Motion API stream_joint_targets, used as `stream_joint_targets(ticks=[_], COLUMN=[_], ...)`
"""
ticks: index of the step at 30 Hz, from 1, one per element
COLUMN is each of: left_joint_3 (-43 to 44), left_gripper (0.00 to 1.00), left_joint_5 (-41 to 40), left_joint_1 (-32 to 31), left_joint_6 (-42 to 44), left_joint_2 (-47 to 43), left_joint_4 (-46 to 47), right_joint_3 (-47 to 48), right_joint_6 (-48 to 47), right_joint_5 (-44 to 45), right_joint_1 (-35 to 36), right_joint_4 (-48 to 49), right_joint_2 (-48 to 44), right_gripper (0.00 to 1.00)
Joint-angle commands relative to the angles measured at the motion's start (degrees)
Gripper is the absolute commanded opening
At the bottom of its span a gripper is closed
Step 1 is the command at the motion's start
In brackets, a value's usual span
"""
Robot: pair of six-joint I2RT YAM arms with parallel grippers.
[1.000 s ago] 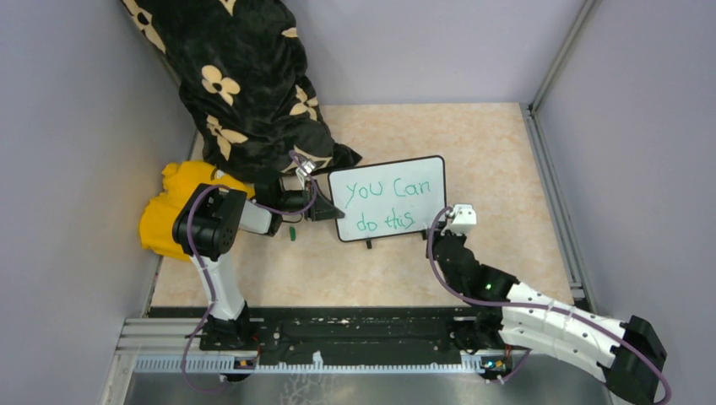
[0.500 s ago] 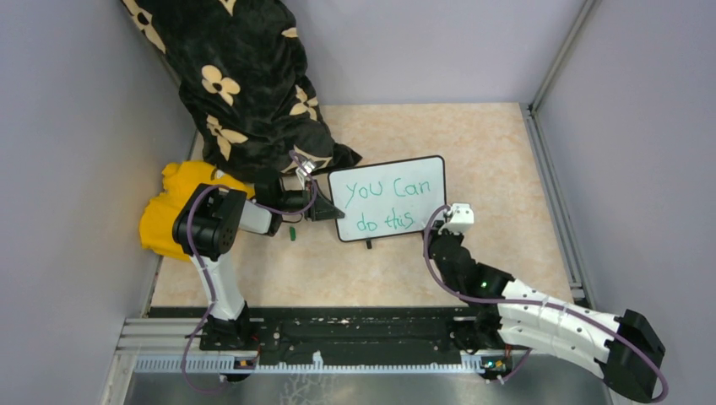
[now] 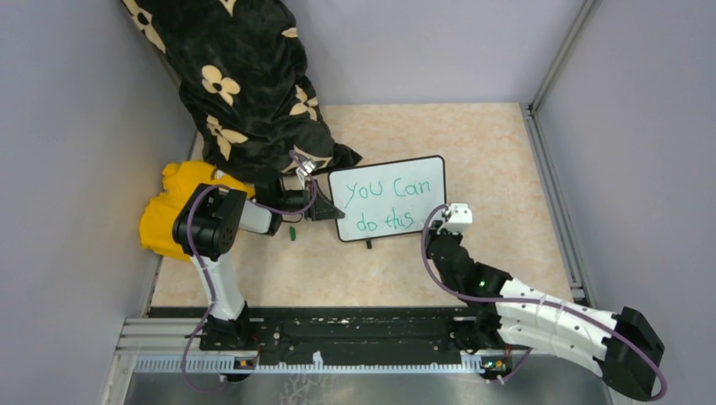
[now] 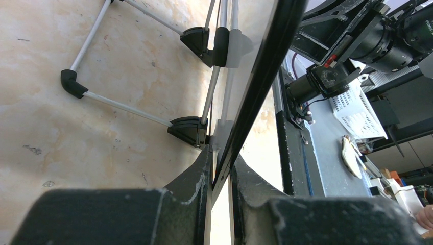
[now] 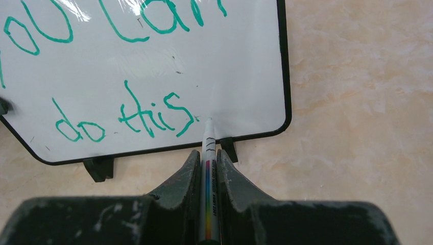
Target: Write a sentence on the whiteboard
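1. Two grippers are busy here. The left gripper (image 4: pixel 220 163) is closed on the left edge of the whiteboard (image 3: pixel 429 171), with the thin black frame pinched between its fingers.
2. The whiteboard stands on its small feet on the table (image 3: pixel 507 169), between the two arms, with its face turned toward them.
3. The right gripper (image 5: pixel 208 155) is clamped on a marker (image 5: pixel 209 139). The marker lies along the gripper's own line and points away from the robot, straight at the board.
4. The sentence (image 5: pixel 153 115) reads "you can do this" in two green lines. The marker tip is just to the right of the last "s", near the lower right corner of the board. I cannot tell whether it touches the surface.
5. In my judgement the writing is finished, so the coming move belongs to the right arm. It should draw the marker back along its long axis, away from the board. A sideways slip could leave a stray line.
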Motion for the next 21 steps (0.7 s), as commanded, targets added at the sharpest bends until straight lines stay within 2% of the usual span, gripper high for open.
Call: stream_joint_targets(ticks=[1, 21], left_joint_3=[-0.2, 0.0], left_gripper=[0.19, 0.19], left_joint_5=[-1.3, -1.5], left_joint_1=[-0.4, -0.4], left_joint_6=[1.0, 1.7], left_joint_2=[1.0, 0.9], left_joint_4=[-5.0, -6.3], right_joint_3=[1.2, 0.4], right_joint_6=[0.6, 0.7], right_joint_5=[0.3, -0.8], right_joint_1=[-0.4, -1.9], right_joint_4=[3.0, 4.0], right_joint_2=[0.4, 1.7], right_gripper=[0.0, 0.0])
